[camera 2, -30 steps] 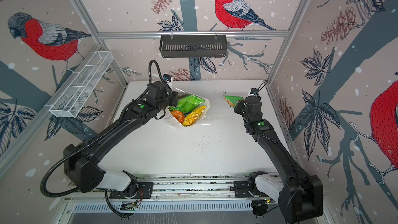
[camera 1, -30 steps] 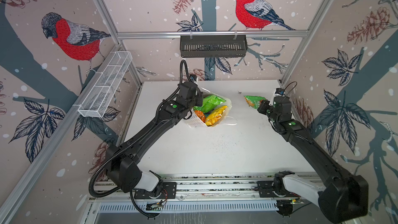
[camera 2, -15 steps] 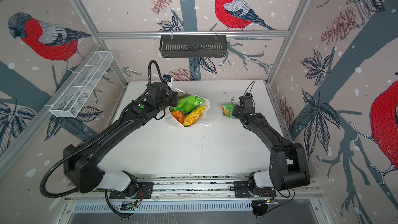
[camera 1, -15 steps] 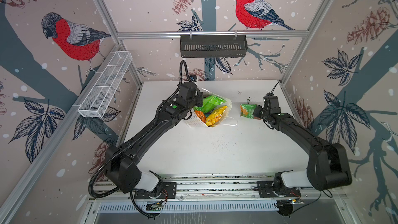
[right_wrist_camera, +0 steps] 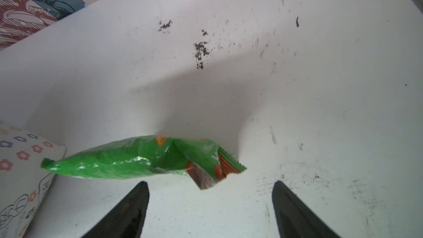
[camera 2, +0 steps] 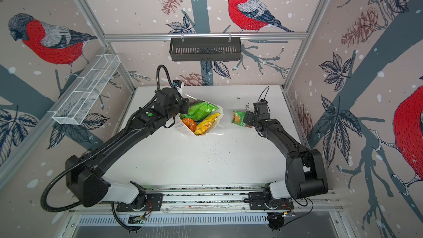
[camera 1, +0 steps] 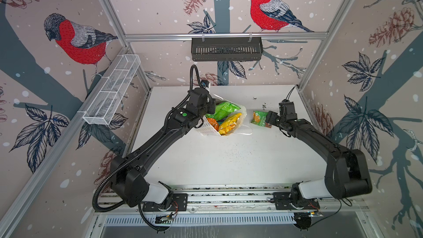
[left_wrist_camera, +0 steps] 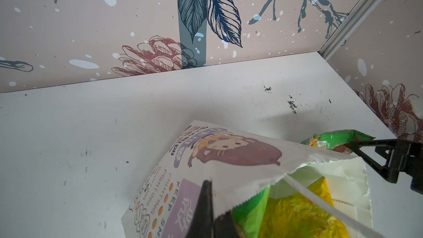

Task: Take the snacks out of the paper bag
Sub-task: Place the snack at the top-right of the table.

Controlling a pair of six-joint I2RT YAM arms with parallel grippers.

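The white paper bag (camera 1: 207,129) lies on its side at the middle back of the table, its mouth facing forward. Green (camera 1: 223,109), yellow (camera 1: 229,124) and orange (camera 1: 214,122) snacks show inside it. My left gripper (left_wrist_camera: 214,202) is shut on the paper bag (left_wrist_camera: 229,154) at its upper rim, one finger outside and one inside. To the right of the bag a green snack packet (camera 1: 259,118) (right_wrist_camera: 128,159) is in the air above the table, just let go. My right gripper (right_wrist_camera: 210,183) (camera 1: 268,120) stands open just to the right of that packet, and its fingers do not touch it.
The white table (camera 1: 229,156) has dark specks (camera 1: 263,106) near the back right. A black basket (camera 1: 226,49) hangs on the back wall. On the left wall there is a white wire shelf (camera 1: 112,97). Metal rails run along the front edge.
My right gripper came down with the green packet, then opened and let it go above the table. The left gripper has kept its hold on the bag.
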